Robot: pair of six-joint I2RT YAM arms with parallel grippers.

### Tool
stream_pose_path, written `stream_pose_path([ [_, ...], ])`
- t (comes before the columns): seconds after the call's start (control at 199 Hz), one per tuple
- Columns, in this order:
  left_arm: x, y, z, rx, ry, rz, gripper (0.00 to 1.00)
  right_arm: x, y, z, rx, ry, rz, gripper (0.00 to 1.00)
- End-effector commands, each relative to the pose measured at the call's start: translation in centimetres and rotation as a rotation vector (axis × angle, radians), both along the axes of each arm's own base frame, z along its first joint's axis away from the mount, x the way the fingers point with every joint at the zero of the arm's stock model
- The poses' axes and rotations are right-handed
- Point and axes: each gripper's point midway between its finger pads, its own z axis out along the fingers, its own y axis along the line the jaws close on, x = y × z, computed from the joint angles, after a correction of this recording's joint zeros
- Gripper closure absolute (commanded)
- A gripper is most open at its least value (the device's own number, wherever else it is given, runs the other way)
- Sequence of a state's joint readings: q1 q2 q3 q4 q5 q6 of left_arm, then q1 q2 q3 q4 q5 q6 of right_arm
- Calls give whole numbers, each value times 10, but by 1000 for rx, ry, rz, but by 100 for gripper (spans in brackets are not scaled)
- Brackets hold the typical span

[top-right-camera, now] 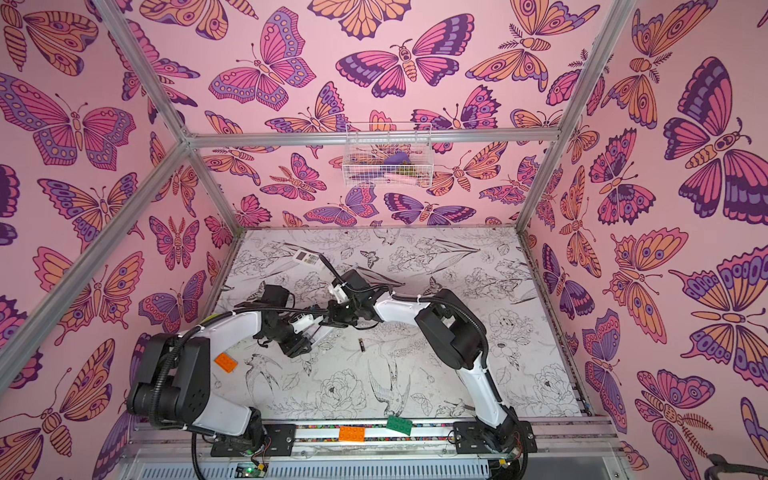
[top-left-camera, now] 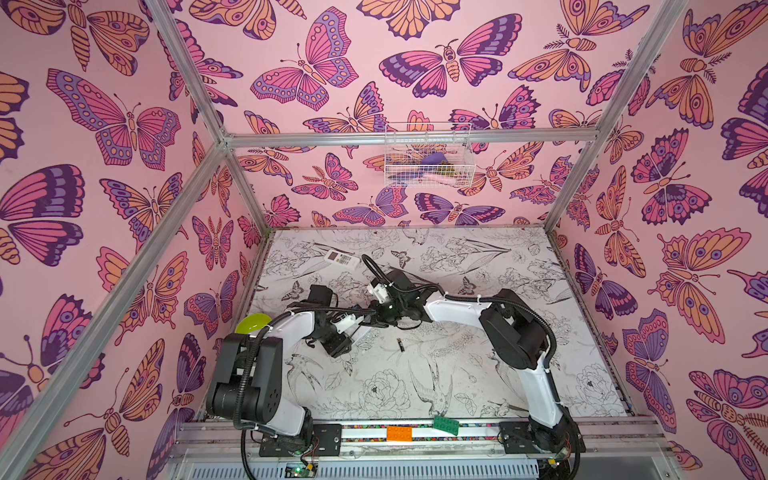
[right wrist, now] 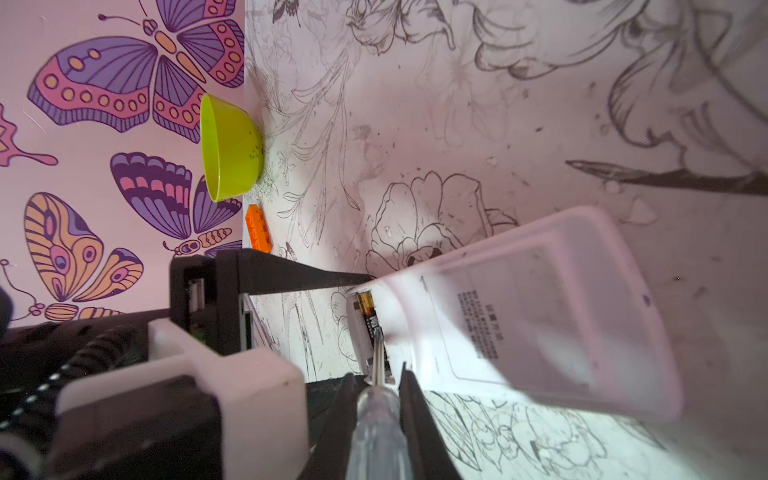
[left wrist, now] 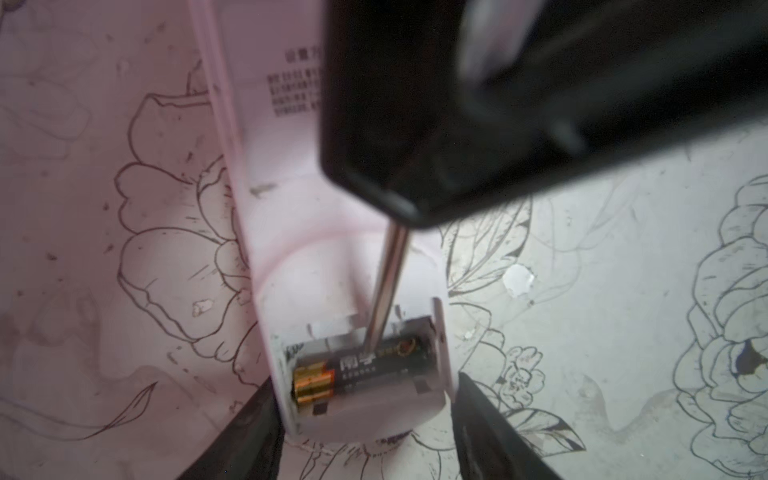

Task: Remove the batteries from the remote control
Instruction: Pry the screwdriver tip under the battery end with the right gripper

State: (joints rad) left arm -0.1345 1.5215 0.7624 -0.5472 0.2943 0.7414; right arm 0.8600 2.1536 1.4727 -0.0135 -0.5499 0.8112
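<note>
White shells meet black joint housings, and ribbed black cables run alongside under white ties.

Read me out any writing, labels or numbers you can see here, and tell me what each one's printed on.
Back of the held remote: a heading and lines of print, too blurred to read.
Battery in its compartment: white label marks, too blurred.
Far remote: face markings too small to read.
Nothing can be quoted.

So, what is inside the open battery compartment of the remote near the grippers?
A black battery with a gold end lies inside the remote, and the screwdriver tip reaches it. The remote's body covers the rest, so a second battery cannot be confirmed.
</note>
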Motion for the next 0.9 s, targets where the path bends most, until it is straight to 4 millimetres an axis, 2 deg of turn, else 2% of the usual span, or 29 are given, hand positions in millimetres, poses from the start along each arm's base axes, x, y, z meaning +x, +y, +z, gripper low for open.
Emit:
stream_pose_path([
  [0.0, -9, 0, -7, -10, 58, 6, 42, -12, 14, 2, -33, -42, 72, 100],
  [0.145, -6, 0, -8, -6, 58, 8, 44, -19, 19, 1, -31, -68, 99, 100],
  [0.296, -3, 0, -9, -1, 64, 12, 50, -22, 27, 4, 50, 9, 112, 100],
  [0.416, -4, 0, -9, -3, 64, 4, 52, -14, 29, 8, 154, 75, 89, 100],
  [0.527, -3, -1, -9, -3, 65, 3, 52, -11, 26, 5, 159, 111, 88, 100],
  [0.612, -2, 0, -7, -3, 59, 14, 52, -8, 23, 9, 166, 103, 82, 100],
  [0.752, -4, -1, -7, -8, 54, -3, 44, 2, 15, 10, 182, 115, 51, 100],
  [0.893, -1, -3, 3, -26, 25, 18, 33, 5, 10, 14, 195, 109, 35, 100],
])
